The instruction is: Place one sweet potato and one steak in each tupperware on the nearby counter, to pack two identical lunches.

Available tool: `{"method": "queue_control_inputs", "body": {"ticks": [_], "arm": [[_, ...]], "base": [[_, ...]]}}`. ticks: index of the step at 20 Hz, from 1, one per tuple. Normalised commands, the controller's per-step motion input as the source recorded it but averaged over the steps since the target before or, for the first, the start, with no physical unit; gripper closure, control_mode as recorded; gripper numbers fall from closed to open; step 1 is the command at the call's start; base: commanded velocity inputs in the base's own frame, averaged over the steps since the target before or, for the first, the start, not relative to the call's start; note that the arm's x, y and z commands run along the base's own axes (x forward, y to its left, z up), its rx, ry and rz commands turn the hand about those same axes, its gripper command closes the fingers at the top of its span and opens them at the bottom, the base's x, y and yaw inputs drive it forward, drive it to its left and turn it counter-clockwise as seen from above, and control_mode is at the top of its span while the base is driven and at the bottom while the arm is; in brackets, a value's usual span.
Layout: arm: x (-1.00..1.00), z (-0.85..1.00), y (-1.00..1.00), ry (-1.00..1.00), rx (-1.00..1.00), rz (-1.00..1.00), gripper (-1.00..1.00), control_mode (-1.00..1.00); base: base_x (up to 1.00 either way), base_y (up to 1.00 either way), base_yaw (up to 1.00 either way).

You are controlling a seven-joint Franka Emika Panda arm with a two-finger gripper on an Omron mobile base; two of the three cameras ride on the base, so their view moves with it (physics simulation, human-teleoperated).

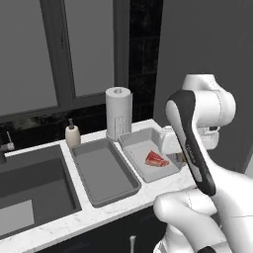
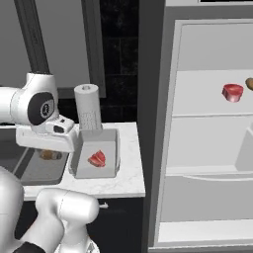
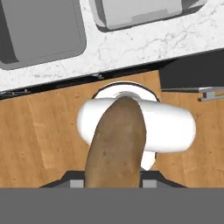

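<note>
My gripper [image 3: 113, 183] is shut on a brown sweet potato [image 3: 116, 144], which lies roughly level between the fingers. The hand [image 2: 48, 139] hangs in the air on my side of the counter [image 1: 99, 213], with the potato [image 2: 49, 154] under it. Two grey tupperware trays lie side by side on the counter. The left tupperware [image 1: 105, 172] is empty. The right tupperware [image 1: 143, 148] holds one red steak [image 1: 156, 159]. In the open fridge, another steak [image 2: 232, 92] and a second sweet potato [image 2: 249, 83] lie on an upper shelf.
A paper towel roll [image 1: 118, 112] and a soap dispenser [image 1: 72, 134] stand behind the trays. The dark sink [image 1: 29, 185] lies to their left. The open fridge [image 2: 207, 143] is right of the counter's end. Wooden floor [image 3: 39, 131] lies below the hand.
</note>
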Motion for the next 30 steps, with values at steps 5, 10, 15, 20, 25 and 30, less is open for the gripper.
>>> {"method": "queue_control_inputs", "body": {"ticks": [5, 10, 15, 20, 25, 30], "arm": [[1.0, 0.28, 0.0, 0.17, -0.08, -0.05, 1.0, -1.0], [1.0, -0.47, 0.0, 0.02, -0.05, -0.06, 1.0, -1.0], [0.97, -0.63, 0.0, -0.03, 0.0, -0.01, 1.0, -1.0], [0.28, -0.78, 0.01, -0.07, 0.0, 0.0, 1.0, -1.0], [-0.05, -0.81, 0.13, -0.17, 0.0, 0.04, 1.0, -1.0], [0.06, -0.47, 0.01, -0.26, 0.0, 0.06, 1.0, -1.0]], "base": [[0.0, 0.0, 0.0], [0.0, 0.0, 0.0], [0.0, 0.0, 0.0], [0.0, 0.0, 0.0], [0.0, 0.0, 0.0], [0.0, 0.0, 0.0]]}}
